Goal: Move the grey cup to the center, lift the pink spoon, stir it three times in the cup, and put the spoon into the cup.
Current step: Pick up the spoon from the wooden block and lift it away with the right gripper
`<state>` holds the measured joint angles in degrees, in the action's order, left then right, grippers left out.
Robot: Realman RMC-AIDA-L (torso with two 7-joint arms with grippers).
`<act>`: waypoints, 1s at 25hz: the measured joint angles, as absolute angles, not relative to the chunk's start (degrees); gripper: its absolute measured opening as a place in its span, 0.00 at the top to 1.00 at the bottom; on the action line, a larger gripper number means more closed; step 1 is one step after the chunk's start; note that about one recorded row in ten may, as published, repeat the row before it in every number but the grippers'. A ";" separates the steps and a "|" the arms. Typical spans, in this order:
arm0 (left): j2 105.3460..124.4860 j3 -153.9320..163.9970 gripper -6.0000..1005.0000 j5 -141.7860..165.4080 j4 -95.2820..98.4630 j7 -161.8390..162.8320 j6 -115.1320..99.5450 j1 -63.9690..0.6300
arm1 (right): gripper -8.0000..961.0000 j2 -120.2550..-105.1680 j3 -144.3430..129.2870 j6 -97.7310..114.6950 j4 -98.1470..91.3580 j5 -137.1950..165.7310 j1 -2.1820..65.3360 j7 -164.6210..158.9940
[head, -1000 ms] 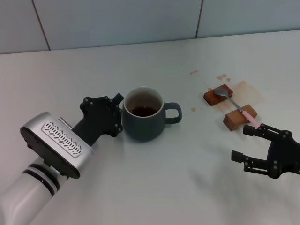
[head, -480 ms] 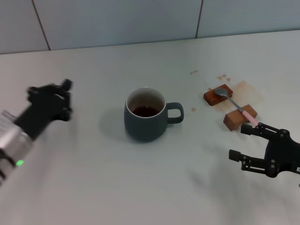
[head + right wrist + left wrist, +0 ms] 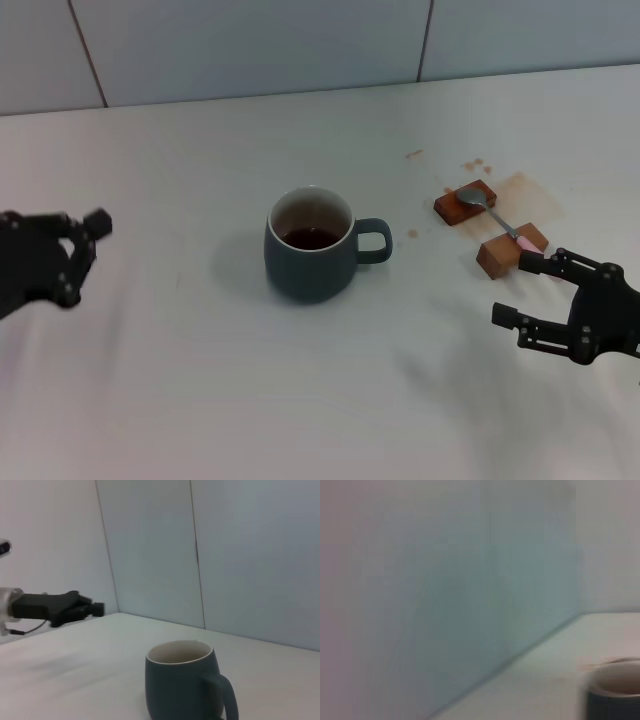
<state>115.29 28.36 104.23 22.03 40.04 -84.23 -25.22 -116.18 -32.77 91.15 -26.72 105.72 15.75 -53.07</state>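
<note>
A: Where does everything sit?

B: The grey cup point(image 3: 311, 244) stands upright at the middle of the frame on the bench point(image 3: 300, 400), handle toward frame right, dark liquid inside. That reads as the centring step done. The pink spoon point(image 3: 500, 219) lies in the right part of the frame, bridging two brown wooden blocks point(image 3: 489, 229), its metal bowl on the farther one.

A: Why on blocks?

B: Likely so the handle is raised off the surface and fingers can get under it.

A: And the tools?

B: The right tool point(image 3: 535, 292) hovers at lower right, just beside the spoon's pink end, spread wide and gripping nothing, so I'd say it is lining up for the lift. The left tool point(image 3: 60, 250) is at the far left edge, well apart from the cup, carrying nothing; it is shut.

A: The room?

B: A pale, matte bench with brown stains point(image 3: 520, 190) around the blocks, backed by a light panelled wall point(image 3: 250, 45).
</note>
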 joint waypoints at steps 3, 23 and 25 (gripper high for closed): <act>113.48 32.41 1.00 104.25 23.78 45.54 -89.45 -24.19 | 0.15 -116.32 -32.56 91.15 -26.71 105.72 15.70 -53.20; 114.54 33.13 1.00 108.50 26.53 49.88 -97.52 -20.30 | 0.15 -116.72 -30.66 92.19 -25.92 105.73 14.50 -53.08; 114.70 33.12 0.93 108.53 26.82 49.87 -97.43 -20.25 | 0.15 -116.71 -30.67 92.29 -25.92 105.73 14.50 -53.08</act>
